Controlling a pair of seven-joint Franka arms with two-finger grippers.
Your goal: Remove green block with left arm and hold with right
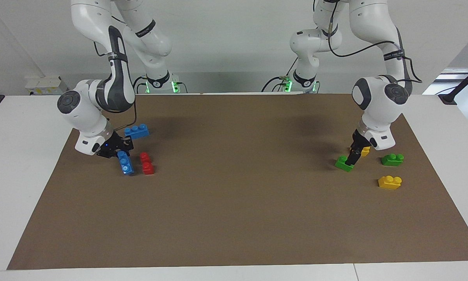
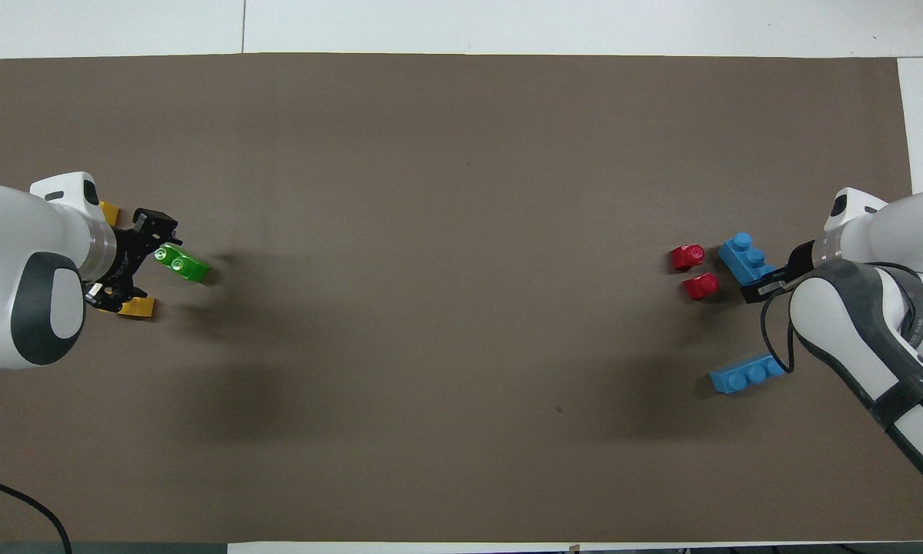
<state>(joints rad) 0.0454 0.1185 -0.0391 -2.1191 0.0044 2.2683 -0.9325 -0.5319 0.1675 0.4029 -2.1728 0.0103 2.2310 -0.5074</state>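
The green block [image 1: 344, 163] lies loose on the bench just below the left gripper [image 1: 352, 160], whose jaws stand released beside it, so its removal looks done. The right gripper [image 1: 121, 153] has its jaws clenched on a blue brick [image 1: 125, 163]. Only the overhead view shows the block's two studs, while the facing view alone shows a second green brick [image 1: 392, 159] nearby.

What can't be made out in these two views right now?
- Second green brick: overhead view, hidden under the left arm.
- Yellow brick: both views, mostly covered by the left gripper.
- Green block: neither view shows whether a finger touches it.
- Held blue brick: both views, one end hidden inside the right gripper.
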